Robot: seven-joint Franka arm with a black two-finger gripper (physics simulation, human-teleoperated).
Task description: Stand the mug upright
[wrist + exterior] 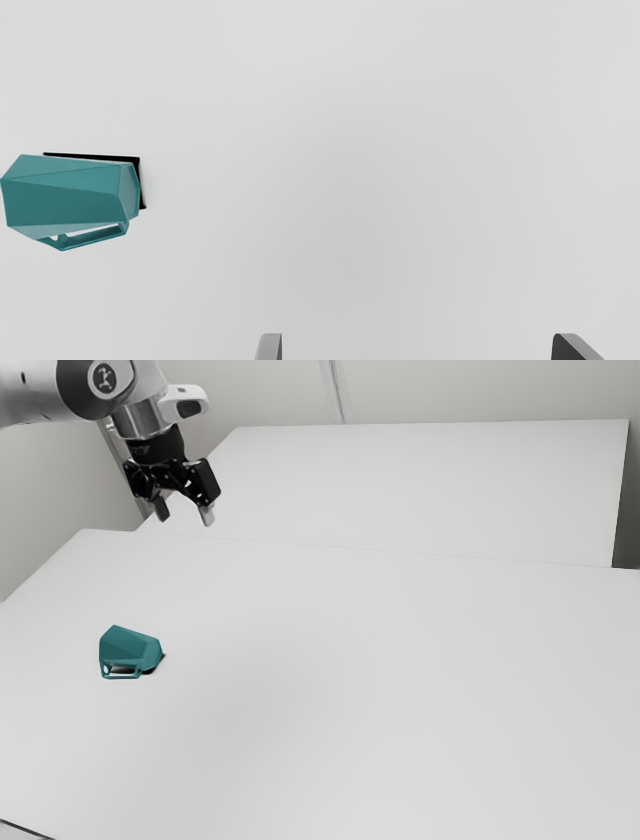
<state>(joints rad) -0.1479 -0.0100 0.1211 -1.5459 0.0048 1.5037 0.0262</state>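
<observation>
Mug point(128, 646) on its side, my gripper point(185, 517) raised

Toward the table's edge at the exterior view's left, the teal mug lies tipped over on the white table point(360, 680), its handle point(95, 239) along one side. Farther right, I hang above the table, well apart from the mug, my fingers point(270, 347) spread wide.
</observation>
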